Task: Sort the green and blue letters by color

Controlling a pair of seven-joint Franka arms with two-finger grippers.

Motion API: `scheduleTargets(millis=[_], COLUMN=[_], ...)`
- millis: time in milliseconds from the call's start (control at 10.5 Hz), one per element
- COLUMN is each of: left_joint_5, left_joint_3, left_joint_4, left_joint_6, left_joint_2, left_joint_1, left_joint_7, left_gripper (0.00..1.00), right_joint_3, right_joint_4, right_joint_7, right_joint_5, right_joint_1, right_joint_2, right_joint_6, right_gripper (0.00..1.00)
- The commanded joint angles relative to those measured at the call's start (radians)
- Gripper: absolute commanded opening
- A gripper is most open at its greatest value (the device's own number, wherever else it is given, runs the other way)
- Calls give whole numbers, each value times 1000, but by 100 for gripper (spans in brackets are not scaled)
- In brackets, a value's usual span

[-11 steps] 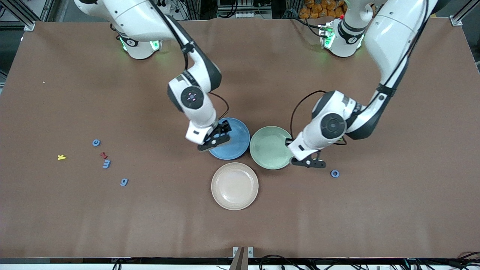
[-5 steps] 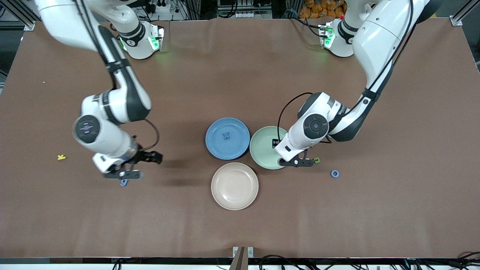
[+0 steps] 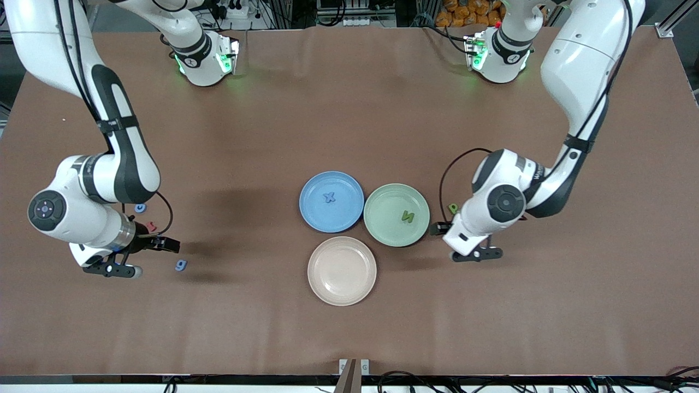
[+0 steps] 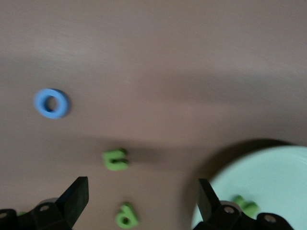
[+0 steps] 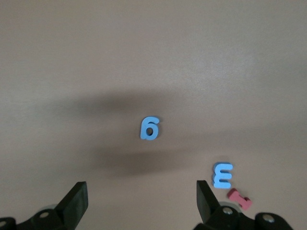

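The left end effector (image 3: 474,254) hangs spread and empty beside the green plate (image 3: 382,219), which holds a green letter (image 3: 408,216). The right end effector (image 3: 117,269), also spread, hovers near the blue "g" (image 3: 181,265) on the tabletop (image 3: 349,98); a blue letter (image 3: 329,197) lies on the blue plate (image 3: 317,213).

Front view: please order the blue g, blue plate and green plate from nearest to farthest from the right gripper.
1. Blue g, close by the right gripper, right arm's end.
2. Blue plate, mid-table.
3. Green plate, beside it, toward the left arm's end.

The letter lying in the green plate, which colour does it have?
Olive green. The letter in the green plate shows best in the front view.
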Motion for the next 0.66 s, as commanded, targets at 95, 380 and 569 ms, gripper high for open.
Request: scheduleTargets(millis=[95,380,569], left_joint_5=[33,65,106], left_joint_3=[34,40,40], left_joint_4=[-7,-27,-56], left_joint_6=[-5,35,80], left_joint_2=[20,40,49], left_joint_1=[6,-1,2], left_joint_7=[-66,-124,-124], left_gripper=[95,90,90], right_joint_3=[3,-11,-11], right_joint_4=[104,118,105], right_joint_7=[12,12,13], right_joint_5=[25,28,30], right_joint_1=[-7,-4,1], right_joint_2=[122,193,196], right_joint_6=[31,145,160], right_gripper=[100,100,100])
